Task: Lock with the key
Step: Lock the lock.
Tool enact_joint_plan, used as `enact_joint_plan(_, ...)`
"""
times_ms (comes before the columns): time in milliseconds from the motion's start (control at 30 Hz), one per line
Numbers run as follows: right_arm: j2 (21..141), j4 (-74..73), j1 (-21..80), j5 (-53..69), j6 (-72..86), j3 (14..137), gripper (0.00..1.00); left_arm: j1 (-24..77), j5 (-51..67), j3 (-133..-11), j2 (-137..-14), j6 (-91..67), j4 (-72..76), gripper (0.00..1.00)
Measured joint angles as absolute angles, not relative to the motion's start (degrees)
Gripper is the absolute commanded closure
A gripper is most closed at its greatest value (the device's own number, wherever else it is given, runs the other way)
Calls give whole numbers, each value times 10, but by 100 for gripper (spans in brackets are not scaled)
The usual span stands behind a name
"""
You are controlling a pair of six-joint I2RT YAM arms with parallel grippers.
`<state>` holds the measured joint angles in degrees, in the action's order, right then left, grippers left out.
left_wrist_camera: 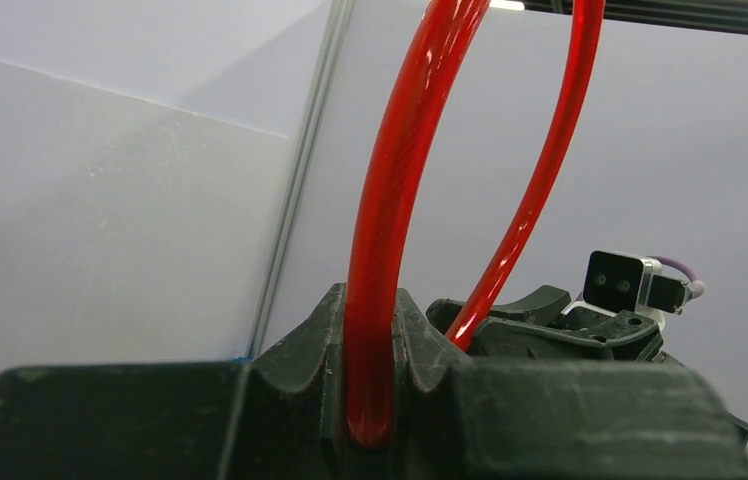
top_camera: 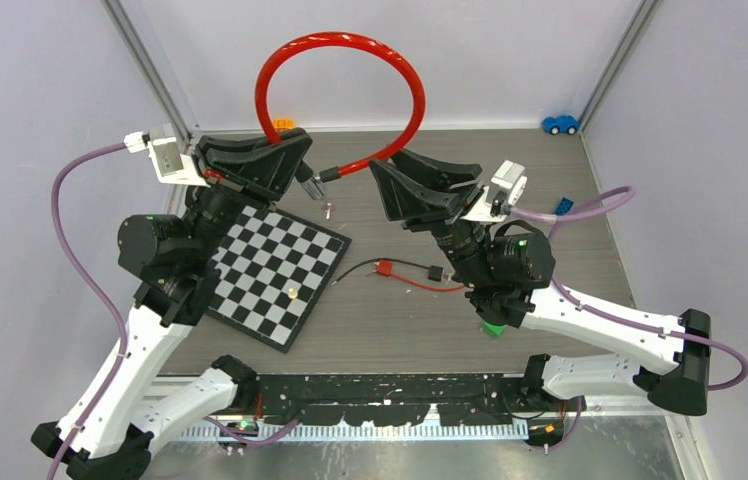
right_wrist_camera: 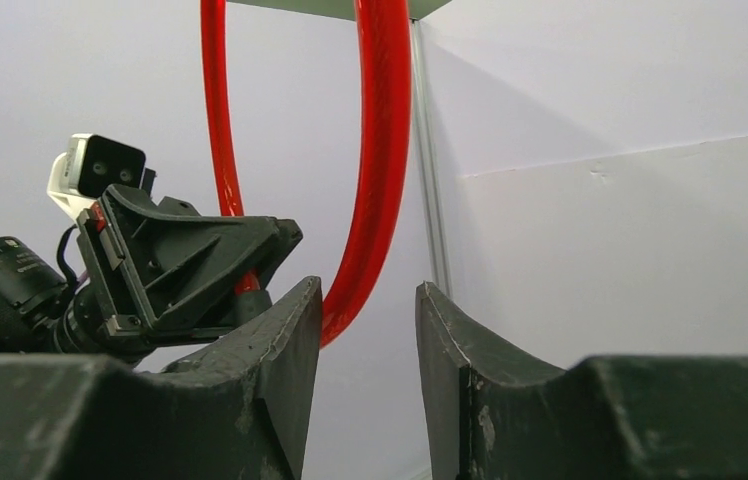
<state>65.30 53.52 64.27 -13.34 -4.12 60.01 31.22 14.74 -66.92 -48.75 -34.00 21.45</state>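
Observation:
A red cable lock arches up in a tall loop above the back of the table. My left gripper is shut on one leg of the cable, pinched between both fingers. A metal end piece sticks out of that grip, and a small key-like piece hangs just below it. My right gripper is open at the cable's other end. In the right wrist view the cable runs down behind the left finger, and it sits in the gap between the jaws.
A checkerboard lies under the left arm. A red and black wire with a connector lies mid-table. A blue toy car and an orange piece sit by the back wall, a blue brick at the right.

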Motion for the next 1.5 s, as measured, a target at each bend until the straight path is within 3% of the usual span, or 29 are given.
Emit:
enact_joint_plan(167, 654, 535, 643, -118, -18, 603, 61, 312, 148, -669, -487, -340, 215, 100)
enact_joint_plan(267, 659, 535, 643, -109, -6, 609, 73, 312, 148, -669, -487, -340, 215, 100)
enact_joint_plan(400, 667, 536, 643, -99, 10, 614, 99, 312, 146, -669, -487, -340, 215, 100)
enact_joint_plan(1500, 731, 614, 636, -104, 73, 623, 99, 306, 118, -668, -484, -339, 215, 100)
